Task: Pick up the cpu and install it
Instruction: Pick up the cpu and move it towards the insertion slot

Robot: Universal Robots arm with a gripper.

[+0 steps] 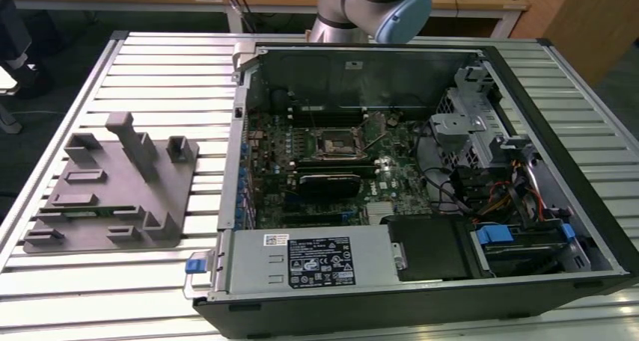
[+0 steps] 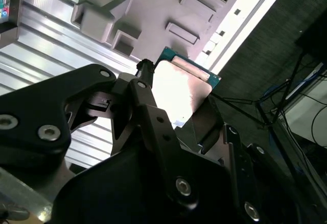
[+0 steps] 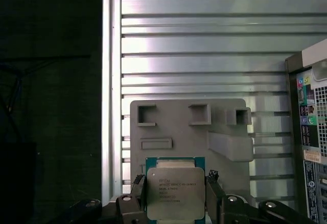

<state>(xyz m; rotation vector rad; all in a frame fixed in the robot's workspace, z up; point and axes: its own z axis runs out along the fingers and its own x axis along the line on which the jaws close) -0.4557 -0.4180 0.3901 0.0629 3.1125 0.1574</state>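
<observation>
Now | gripper (image 3: pixel 175 182) clamped on cpu (image 3: pixel 175 199) by two opposite edges | cpu held clear of grey tray (image 3: pixel 176 123) on counter (image 3: pixel 204 40)

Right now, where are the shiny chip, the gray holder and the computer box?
cpu (image 3: pixel 175 193): first wrist view, its silver top.
gray holder (image 1: pixel 105 206): exterior view, its flat base.
computer case (image 1: pixel 399 311): exterior view, its black outer wall.
</observation>
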